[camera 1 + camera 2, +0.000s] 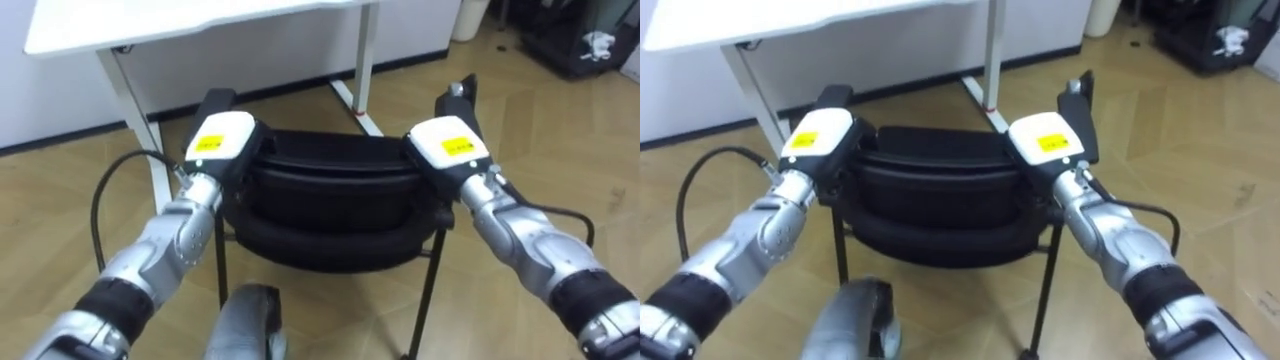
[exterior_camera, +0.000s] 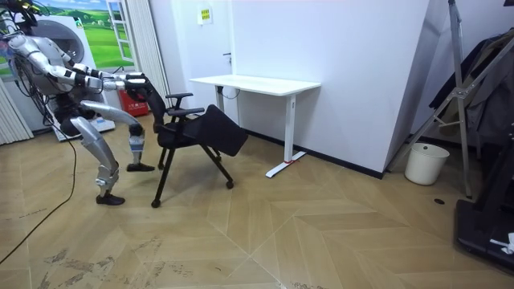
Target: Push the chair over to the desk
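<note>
Looking down, left eye view: chair point(image 1: 330, 190) seen from behind, the top of its back nearest, on the wood floor point(image 1: 560, 150), short of the desk's near edge.
Desk point(image 1: 150, 25): white top across the upper left; its two legs stand beyond the chair.
Left hand point(image 1: 220, 140): on the left top corner of the chair's back, just beside the left armrest point(image 1: 215, 100); whether it grips cannot be told.
Right hand point(image 1: 450, 142): on the right top corner, just beside the right armrest point(image 1: 458, 95); its grip cannot be told either.
Room view, robot: at the room view's left, leaning forward, both arms stretched out to the chair's back, one foot ahead of the other.
Room view, chair: black, between the robot and the desk, near the desk's end at the room view's left, not under it.
Room view, bin point(image 2: 426, 163): white, by the wall point(image 2: 353, 72), well apart from the desk toward the room view's right.
Right eye view: chair's back between both hands, two desk legs beyond it.
</note>
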Robot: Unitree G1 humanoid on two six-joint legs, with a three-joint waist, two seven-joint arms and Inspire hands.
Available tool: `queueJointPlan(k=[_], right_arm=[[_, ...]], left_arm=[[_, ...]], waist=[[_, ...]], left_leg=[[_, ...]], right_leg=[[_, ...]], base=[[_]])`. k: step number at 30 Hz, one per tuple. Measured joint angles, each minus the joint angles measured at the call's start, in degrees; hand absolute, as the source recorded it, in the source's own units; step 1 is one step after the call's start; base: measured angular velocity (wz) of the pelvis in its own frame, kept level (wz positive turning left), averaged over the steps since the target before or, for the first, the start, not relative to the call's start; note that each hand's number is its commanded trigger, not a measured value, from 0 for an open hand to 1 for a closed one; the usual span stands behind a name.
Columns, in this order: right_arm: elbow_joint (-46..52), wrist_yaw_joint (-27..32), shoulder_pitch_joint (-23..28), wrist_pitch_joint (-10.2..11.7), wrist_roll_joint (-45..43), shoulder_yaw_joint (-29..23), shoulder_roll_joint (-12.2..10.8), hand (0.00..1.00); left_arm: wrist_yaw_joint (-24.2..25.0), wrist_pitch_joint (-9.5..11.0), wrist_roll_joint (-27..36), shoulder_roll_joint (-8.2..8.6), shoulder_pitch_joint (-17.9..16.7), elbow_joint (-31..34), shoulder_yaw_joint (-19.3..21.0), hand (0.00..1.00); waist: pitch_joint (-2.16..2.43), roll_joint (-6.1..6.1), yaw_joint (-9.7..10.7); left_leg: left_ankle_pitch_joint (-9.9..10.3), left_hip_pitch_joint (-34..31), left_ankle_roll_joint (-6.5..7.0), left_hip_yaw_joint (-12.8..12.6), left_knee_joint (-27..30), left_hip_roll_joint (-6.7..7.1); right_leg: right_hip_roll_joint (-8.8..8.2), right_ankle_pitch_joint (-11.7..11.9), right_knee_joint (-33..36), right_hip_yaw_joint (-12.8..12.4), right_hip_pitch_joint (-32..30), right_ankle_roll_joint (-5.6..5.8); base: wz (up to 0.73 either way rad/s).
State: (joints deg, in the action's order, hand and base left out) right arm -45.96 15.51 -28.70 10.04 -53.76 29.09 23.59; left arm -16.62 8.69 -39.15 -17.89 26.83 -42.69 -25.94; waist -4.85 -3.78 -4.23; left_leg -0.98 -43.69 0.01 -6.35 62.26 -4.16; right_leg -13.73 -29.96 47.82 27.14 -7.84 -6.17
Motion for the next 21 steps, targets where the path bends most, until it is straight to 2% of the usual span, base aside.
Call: queueJointPlan(k=[1,3,5,7,8,9,11,12,14,15,16,18,19,20,21], right_arm=[[0.0,0.1,0.0,0.0,0.0,0.0,0.0,1.00],[0.2,1.0,0.0,0.0,0.1,0.0,0.0,1.00],[0.4,1.3,0.0,0.0,0.1,-0.1,0.0,1.00],[0.7,1.5,0.0,-0.1,0.5,-0.2,0.0,1.00],[0.9,1.5,0.0,-0.1,0.5,-0.2,-0.1,1.00],[1.2,1.6,0.0,-0.3,0.6,-0.2,-0.2,1.00],[1.3,1.8,0.1,-0.8,0.6,-0.4,-0.9,1.00],[1.3,2.0,0.5,-0.9,0.5,-0.4,-1.3,1.00],[1.6,2.1,0.7,-1.0,0.5,-0.4,-1.3,1.00],[1.9,2.1,0.3,-1.4,0.4,-0.4,-1.2,1.00],[1.8,2.1,0.0,-1.6,0.3,-0.4,-1.4,1.00],[1.7,2.1,0.0,-2.1,0.8,0.1,-1.5,1.00],[1.6,2.1,0.3,-2.2,1.2,0.2,-1.6,1.00],[1.5,2.2,0.7,-2.6,1.9,0.9,-1.8,1.00],[1.6,2.4,0.6,-2.7,2.2,1.1,-2.4,1.00]], left_arm=[[-0.3,0.0,0.0,0.13,-0.1,0.0,0.0,1.00],[-0.7,0.0,-0.2,0.05,-0.2,0.9,0.1,1.00],[-0.7,-0.1,-0.5,-0.07,-0.4,1.6,0.4,1.00],[-0.4,-1.0,-0.5,-0.62,-0.5,3.5,0.3,1.00],[-0.1,-1.6,-0.5,-1.13,-0.8,4.8,0.2,1.00],[0.0,-2.4,-0.6,-1.50,-1.2,6.2,0.2,1.00],[0.3,-2.6,-1.0,-1.80,-1.8,7.2,0.5,1.00],[0.6,-2.9,-1.1,-2.19,-2.3,8.1,0.5,1.00],[0.9,-2.7,-1.8,-2.36,-2.7,8.6,1.3,1.00],[1.0,-2.4,-2.2,-2.34,-2.7,8.7,2.1,1.00],[1.0,-2.3,-2.3,-2.49,-2.6,8.8,2.3,1.00],[1.1,-2.3,-2.4,-2.63,-2.5,8.6,2.1,1.00],[1.2,-2.1,-2.4,-2.76,-2.3,8.3,1.8,1.00],[1.3,-2.0,-2.4,-3.02,-2.2,8.3,1.3,1.00],[1.3,-1.6,-2.4,-3.91,-2.1,8.6,1.2,1.00]], waist=[[0.08,0.18,-0.1],[0.64,1.15,-0.5],[0.98,1.68,-0.7],[1.13,1.36,-0.9],[1.28,1.09,-1.2],[1.31,0.76,-1.6],[1.59,-0.02,-2.7],[1.83,-0.59,-2.9],[2.24,-1.21,-3.5],[2.37,-1.34,-4.0],[2.31,-1.25,-4.0],[2.22,-1.00,-3.8],[2.14,-0.92,-3.9],[1.91,-0.37,-4.0],[1.87,-0.36,-4.3]], left_leg=[[0.0,2.0,-0.01,-0.1,-3.5,0.11],[0.0,8.6,-0.02,-0.2,-14.1,0.02],[0.0,12.6,0.05,-0.6,-19.0,-0.01],[1.1,15.6,-0.05,-2.4,-21.3,-0.24],[4.4,17.1,-0.26,-3.1,-22.7,-0.20],[7.1,18.1,0.54,-3.4,-23.8,0.02],[9.0,19.5,2.41,-5.4,-23.8,0.21],[10.4,20.4,3.17,-6.0,-23.8,1.02],[12.3,20.8,3.35,-6.0,-23.2,2.03],[13.5,20.8,3.54,-5.7,-22.4,2.62],[14.0,20.8,3.68,-5.3,-22.1,3.01],[16.0,21.8,3.80,-2.8,-21.0,3.94],[16.3,22.4,3.81,-2.0,-21.0,4.03],[17.1,23.5,3.56,-0.1,-21.0,3.94],[17.7,23.5,3.25,1.7,-21.0,3.91]], right_leg=[[0.20,-0.2,0.0,0.0,0.1,0.12],[1.22,-0.7,0.0,0.1,0.3,0.38],[1.83,-1.0,0.0,0.2,0.5,1.15],[1.83,-1.7,0.0,0.4,0.6,1.70],[1.77,-2.2,-0.1,0.3,0.8,1.73],[1.60,-2.5,-0.1,-0.1,0.9,2.11],[0.76,-2.5,-0.1,-0.8,1.8,2.67],[-0.12,-3.0,-0.1,-0.9,2.6,3.47],[-1.12,-3.0,0.0,-0.5,3.5,4.61],[-1.39,-2.5,1.8,0.3,3.6,5.59],[-2.19,-1.6,3.8,0.4,3.0,5.95],[-4.41,5.2,12.8,-0.6,0.1,5.84],[-4.46,7.4,14.4,-1.3,-0.4,5.95],[-4.13,11.1,17.4,-2.6,-2.2,6.13],[-3.13,10.9,18.2,-4.2,-5.1,7.20]], base=[[0.04],[0.00],[0.02],[0.04],[-0.05],[-0.11],[-0.15],[-0.04],[-0.04],[-0.09],[0.00],[0.23],[0.30],[0.14],[0.06]])
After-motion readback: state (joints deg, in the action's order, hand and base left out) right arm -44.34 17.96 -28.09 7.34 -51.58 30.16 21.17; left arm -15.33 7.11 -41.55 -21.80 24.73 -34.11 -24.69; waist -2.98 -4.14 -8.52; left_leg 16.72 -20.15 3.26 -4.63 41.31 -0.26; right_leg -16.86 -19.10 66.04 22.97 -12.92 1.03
